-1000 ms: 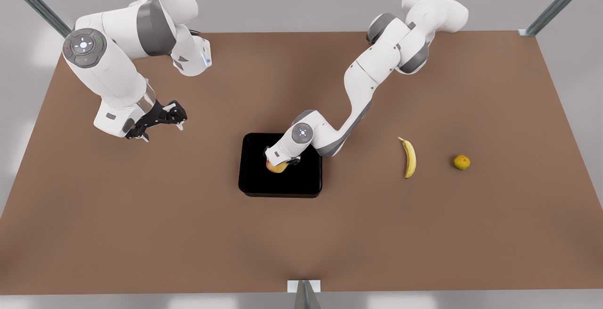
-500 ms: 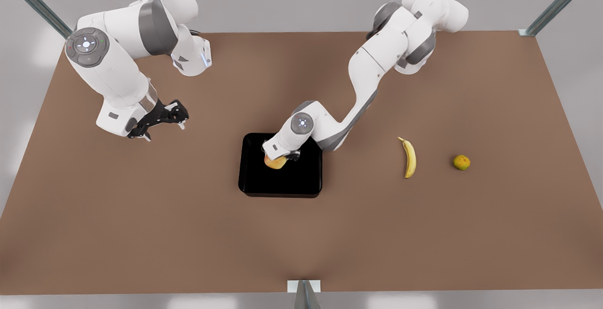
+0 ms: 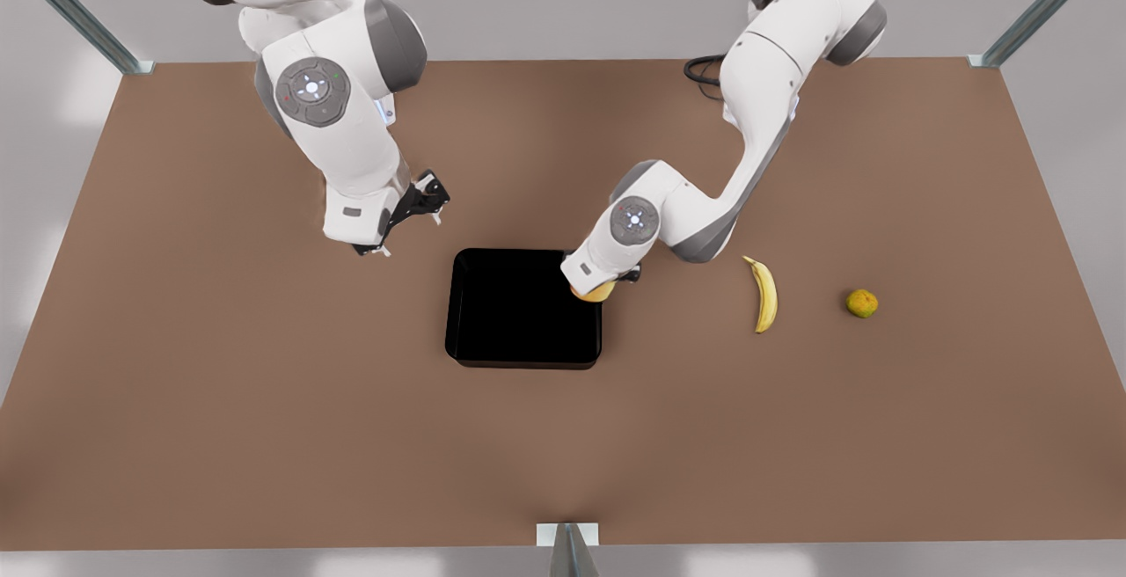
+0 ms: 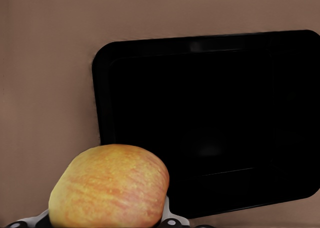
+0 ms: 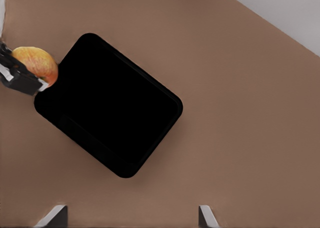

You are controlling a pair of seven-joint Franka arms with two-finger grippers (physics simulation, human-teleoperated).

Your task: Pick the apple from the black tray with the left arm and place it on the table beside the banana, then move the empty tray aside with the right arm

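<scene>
Standing by the near edge of the brown surface, I see the black tray first, flat on the surface about midway between the side edges, its glossy floor bare. Just past the tray's far corner on the front view's right hangs the left claw, clamped on the apple; the fruit sits over that corner's rim, above the surface rather than resting on it. In the left wrist view the apple bulges reddish-orange and yellow between the claw's mounts, with the tray spread out beyond it. The right wrist view catches the same apple pinched by the left claw at one corner of the tray.

Farther toward the side edge on the front view's right lies the banana, lengthwise from near to far, well apart from the held apple. Beyond it, nearer that side edge, sits a small yellow-green fruit.

Toward the far edge, off the tray's other far corner, the right claw hovers above the surface with nothing in it; its black fingers stand spread apart. Both white arms rise from the far edge.
</scene>
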